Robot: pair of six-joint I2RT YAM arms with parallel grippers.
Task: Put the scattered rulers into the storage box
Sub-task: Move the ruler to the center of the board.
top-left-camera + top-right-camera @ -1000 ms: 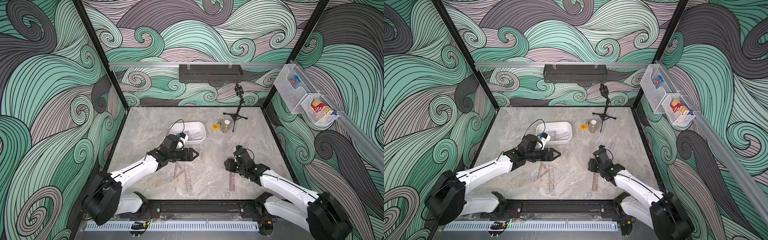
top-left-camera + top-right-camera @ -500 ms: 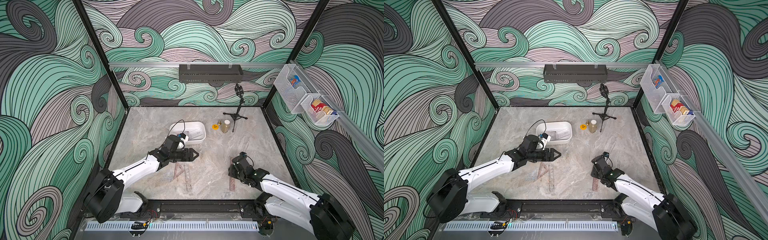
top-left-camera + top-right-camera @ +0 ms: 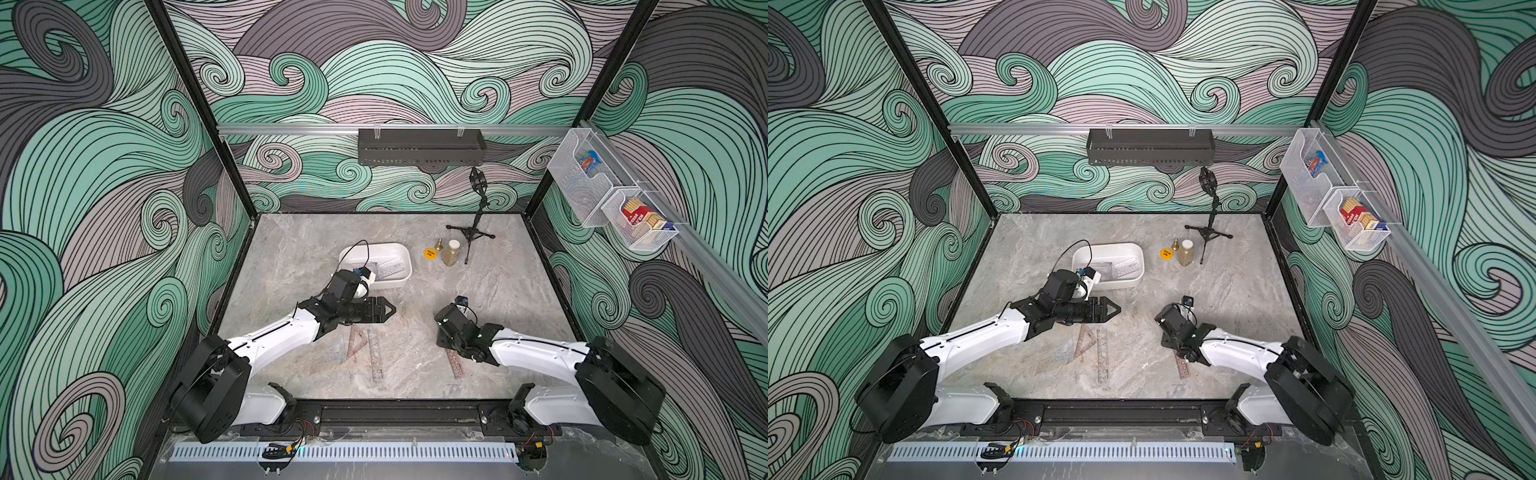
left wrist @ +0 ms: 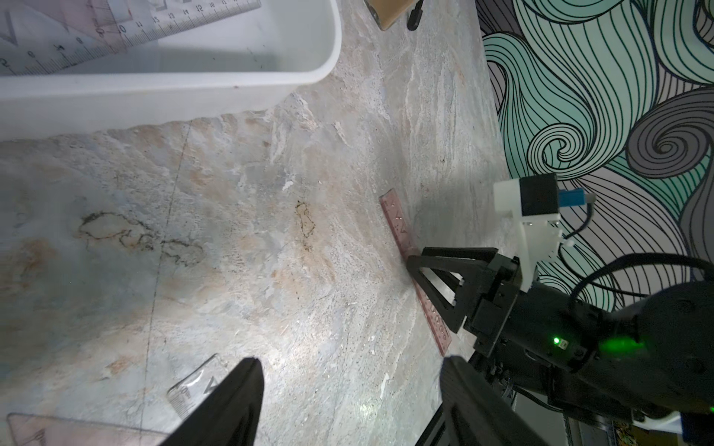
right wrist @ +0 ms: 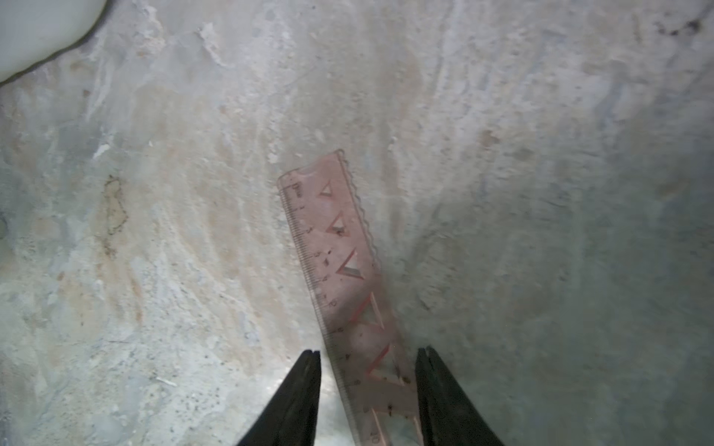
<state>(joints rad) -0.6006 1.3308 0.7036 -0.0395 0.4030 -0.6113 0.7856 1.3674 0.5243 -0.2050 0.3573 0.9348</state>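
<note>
marble tabletop (image 5: 154,231): pink ruler (image 5: 340,251) laid flat
right gripper (image 5: 369,350): spread astride it, nothing pinched yet
pink ruler: best centred, then squeezed gently

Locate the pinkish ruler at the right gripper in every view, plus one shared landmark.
In a top view: pinkish ruler sticks out beneath the right arm.
In a top view: same spot.
Left wrist: slanted strip under the black fingers.
Right wrist: flat, straddled by the right gripper.
Shared landmark: the white storage box.
</note>
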